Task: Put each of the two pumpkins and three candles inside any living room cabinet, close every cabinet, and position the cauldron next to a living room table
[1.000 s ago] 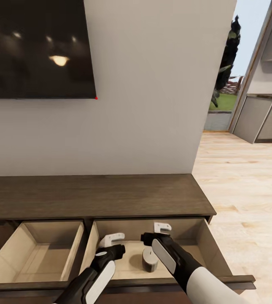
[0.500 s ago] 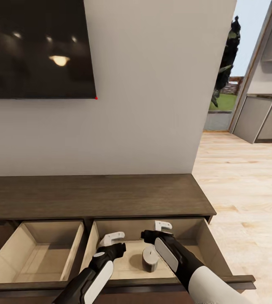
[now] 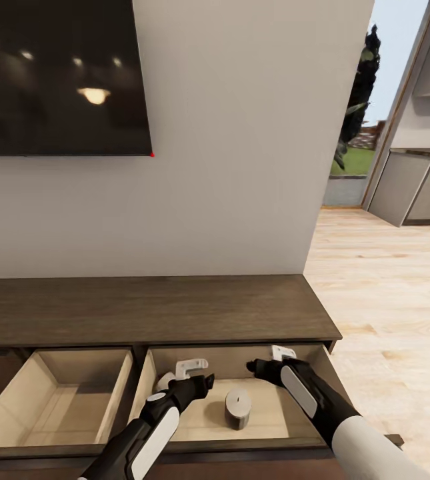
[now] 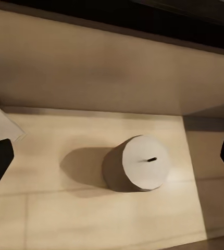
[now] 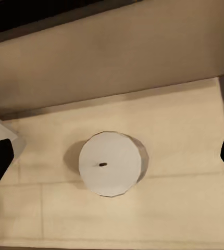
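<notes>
A pale grey candle (image 3: 237,408) stands upright on the floor of the open right drawer of the dark brown cabinet (image 3: 148,310). My left gripper (image 3: 180,373) hangs open over the drawer, just left of the candle. On the other side, near the drawer's back right corner, my right gripper (image 3: 271,358) is open too. Both wrist views look down on the candle (image 4: 140,162) (image 5: 112,162), which lies between widely spread fingertips and touches neither. The pumpkins and the cauldron are out of view.
A second drawer (image 3: 61,393) stands pulled out to the left with a bare pale wood interior. A black TV (image 3: 55,73) hangs on the grey wall above. Light plank floor (image 3: 395,293) runs to the right toward grey kitchen units (image 3: 418,187).
My right arm has swung to the right and back, away from the candle, which now shows whole. The left gripper has edged forward and right. The candle has stayed put.
</notes>
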{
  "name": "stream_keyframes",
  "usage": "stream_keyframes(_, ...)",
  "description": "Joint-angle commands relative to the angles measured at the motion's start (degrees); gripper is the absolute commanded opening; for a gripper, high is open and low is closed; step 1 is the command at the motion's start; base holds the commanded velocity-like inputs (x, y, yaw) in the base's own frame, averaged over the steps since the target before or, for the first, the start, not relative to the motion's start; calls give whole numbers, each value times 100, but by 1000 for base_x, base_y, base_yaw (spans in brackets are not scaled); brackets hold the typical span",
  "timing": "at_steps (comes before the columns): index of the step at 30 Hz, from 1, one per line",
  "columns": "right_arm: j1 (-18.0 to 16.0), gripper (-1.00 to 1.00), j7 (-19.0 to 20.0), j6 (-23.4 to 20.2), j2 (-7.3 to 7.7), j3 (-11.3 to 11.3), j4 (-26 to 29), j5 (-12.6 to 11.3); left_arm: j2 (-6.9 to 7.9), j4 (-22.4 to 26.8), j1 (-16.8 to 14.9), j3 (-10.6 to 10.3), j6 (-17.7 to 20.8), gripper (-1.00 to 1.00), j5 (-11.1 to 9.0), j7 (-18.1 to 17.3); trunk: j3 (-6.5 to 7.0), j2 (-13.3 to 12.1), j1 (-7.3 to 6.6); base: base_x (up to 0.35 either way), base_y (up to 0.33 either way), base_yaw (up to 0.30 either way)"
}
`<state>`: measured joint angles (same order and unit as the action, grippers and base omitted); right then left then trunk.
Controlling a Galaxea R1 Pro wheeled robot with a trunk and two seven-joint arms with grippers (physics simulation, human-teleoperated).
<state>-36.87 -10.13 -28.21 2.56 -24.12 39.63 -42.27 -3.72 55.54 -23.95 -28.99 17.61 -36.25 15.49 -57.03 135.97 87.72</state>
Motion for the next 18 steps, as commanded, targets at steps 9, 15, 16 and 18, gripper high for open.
stream_keyframes(9,-10,100,-936,-63,29,26,20,-82,3,10,-4,3,0,100,-41,74,-6,3,-1,0,0,0)
stream_keyframes(15,-13,100,-1104,-81,25,22,-3,-56,-2,10,-4,7,-3,100,-40,186,-6,3,-1,0,0,0)
stream_keyframes(16,-13,100,-1114,-100,23,21,-8,-55,-4,10,-4,7,-3,100,-40,234,-24,43,21,0,0,0)
stream_keyframes(18,-22,100,-1131,-133,19,16,-16,-50,-5,10,-4,7,-3,100,-40,350,-60,123,65,0,0,0)
